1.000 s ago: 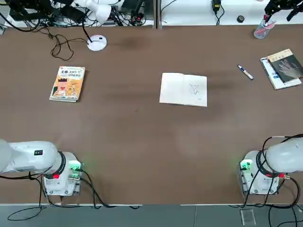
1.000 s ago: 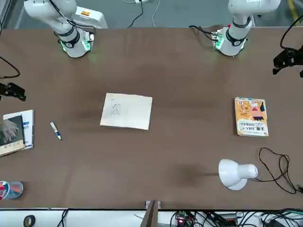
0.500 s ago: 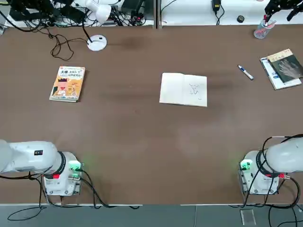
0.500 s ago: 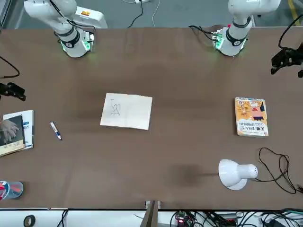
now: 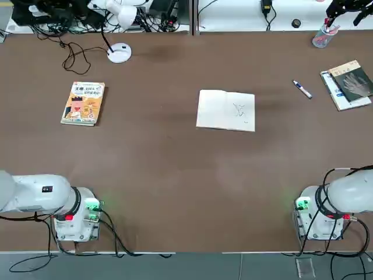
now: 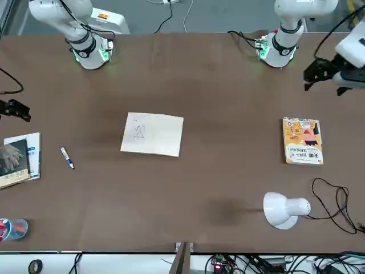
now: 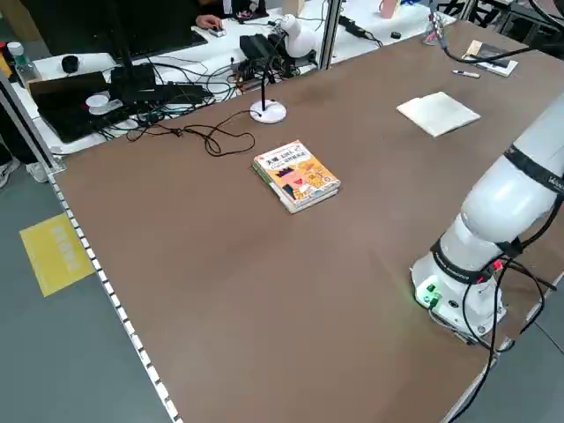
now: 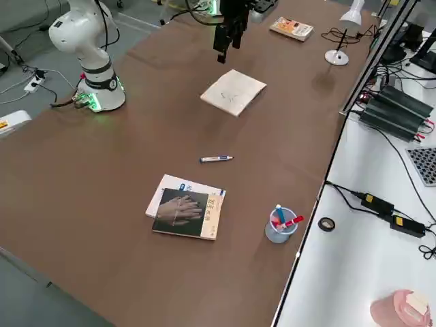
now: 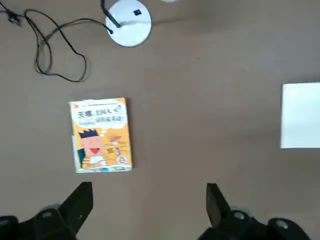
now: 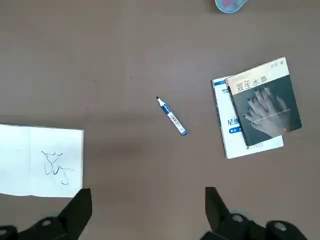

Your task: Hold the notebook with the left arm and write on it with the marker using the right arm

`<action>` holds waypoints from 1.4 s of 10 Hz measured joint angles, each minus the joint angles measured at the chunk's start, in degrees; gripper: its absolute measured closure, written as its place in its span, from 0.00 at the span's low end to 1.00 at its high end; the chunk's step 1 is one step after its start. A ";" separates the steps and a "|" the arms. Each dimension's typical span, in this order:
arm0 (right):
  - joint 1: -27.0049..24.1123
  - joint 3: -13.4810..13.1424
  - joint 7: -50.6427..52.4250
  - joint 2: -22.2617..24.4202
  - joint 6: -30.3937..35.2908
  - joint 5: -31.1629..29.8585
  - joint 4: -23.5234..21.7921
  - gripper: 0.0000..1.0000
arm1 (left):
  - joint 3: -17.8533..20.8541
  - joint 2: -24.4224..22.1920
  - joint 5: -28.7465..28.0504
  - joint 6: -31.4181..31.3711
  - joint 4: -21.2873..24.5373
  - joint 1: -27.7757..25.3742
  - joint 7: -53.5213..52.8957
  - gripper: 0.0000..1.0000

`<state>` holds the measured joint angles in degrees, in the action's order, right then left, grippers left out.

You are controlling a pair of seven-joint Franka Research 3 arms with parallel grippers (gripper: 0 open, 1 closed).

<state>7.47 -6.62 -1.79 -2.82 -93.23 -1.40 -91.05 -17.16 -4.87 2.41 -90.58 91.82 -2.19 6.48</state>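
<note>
The notebook (image 5: pixel 226 109) lies open and flat at mid-table, cream pages up, with a small dark scribble on its right page. The marker (image 5: pixel 302 89), white with a blue cap, lies on the table to the notebook's right, near the far edge. My left gripper (image 6: pixel 319 74) hangs high over the table's left side, far from the notebook (image 6: pixel 152 133). In its wrist view its fingers (image 9: pixel 85 195) stand open and empty. My right gripper (image 6: pixel 14 108) hovers high at the right side above the marker (image 10: pixel 171 116), also open with nothing held.
An orange-yellow illustrated book (image 5: pixel 83 103) lies at the left. A white desk lamp (image 5: pixel 119 52) and its cable sit at the far left. A dark-covered book (image 5: pixel 349 81) and a clear cup of pens (image 5: pixel 322 37) are at the far right.
My left gripper has swung inward from the table's left edge toward the middle and its white wrist now shows in the front view. Nothing else has moved.
</note>
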 joint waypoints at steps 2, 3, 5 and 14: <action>-0.01 -0.03 0.00 0.00 0.00 0.00 0.01 0.00 | -3.91 1.19 0.30 -1.06 -0.19 0.11 5.67 0.00; -0.02 -0.04 0.00 0.01 0.00 0.00 0.02 0.00 | -6.26 1.94 0.37 -2.51 -0.20 0.16 9.21 0.00; -0.04 -0.05 0.00 0.01 0.00 0.00 0.03 0.00 | -10.92 3.66 0.39 -5.07 -0.20 0.32 16.12 0.00; -0.05 -0.08 0.00 0.02 0.05 0.00 0.05 0.00 | -20.60 12.88 -5.75 -12.99 -0.15 5.38 33.91 0.00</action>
<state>7.41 -6.70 -1.79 -2.80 -93.19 -1.40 -91.00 -37.76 8.01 -3.34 -103.57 91.67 3.19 40.39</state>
